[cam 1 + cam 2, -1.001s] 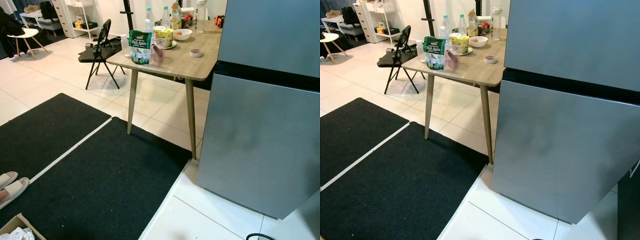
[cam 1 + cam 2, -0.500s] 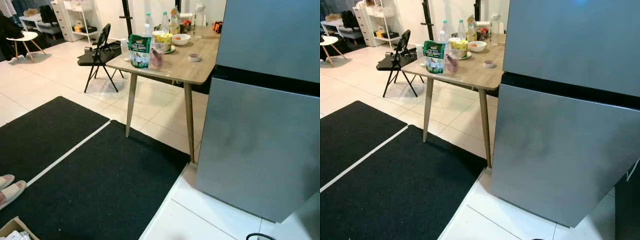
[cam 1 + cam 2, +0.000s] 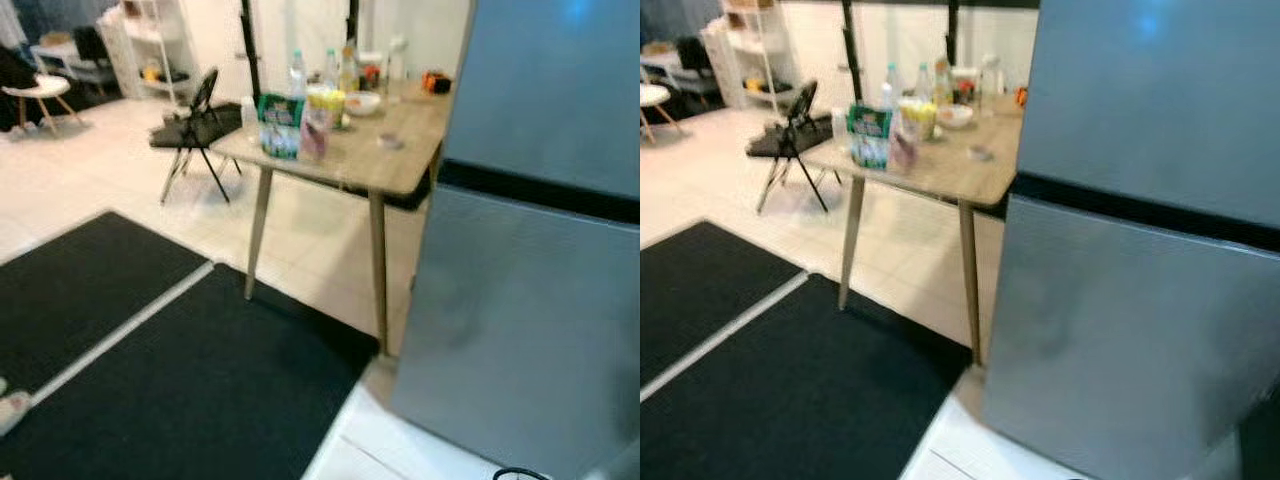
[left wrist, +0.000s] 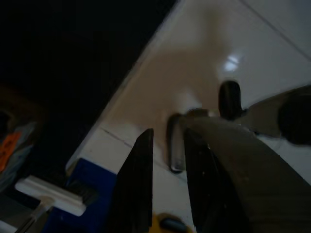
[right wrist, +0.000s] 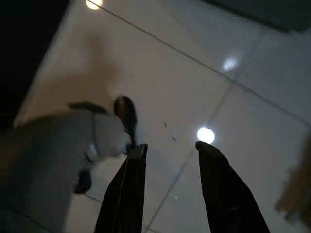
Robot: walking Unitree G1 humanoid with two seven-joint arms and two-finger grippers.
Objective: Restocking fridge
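Observation:
The grey fridge (image 3: 540, 290) stands at the right with both doors closed. Left of it is a wooden table (image 3: 400, 165) carrying a green pouch (image 3: 281, 125), water bottles (image 3: 297, 70), a white bowl (image 3: 362, 102) and other groceries. My left gripper (image 4: 167, 132) hangs over the white floor tiles, open by a narrow gap with nothing in it. My right gripper (image 5: 171, 145) also hangs above the tiles, open and holding nothing.
Two black mats (image 3: 200, 390) cover the floor before the table, split by a strip of white tile. A black folding chair (image 3: 195, 115) stands behind the table's left end. A black cable (image 3: 515, 473) lies on the floor by the fridge's base. Shelves stand far back left.
The whole picture has shifted and blurred as the camera moved; the box at the lower left has slid out of frame, and the slippers partly so. Nothing on the table has moved.

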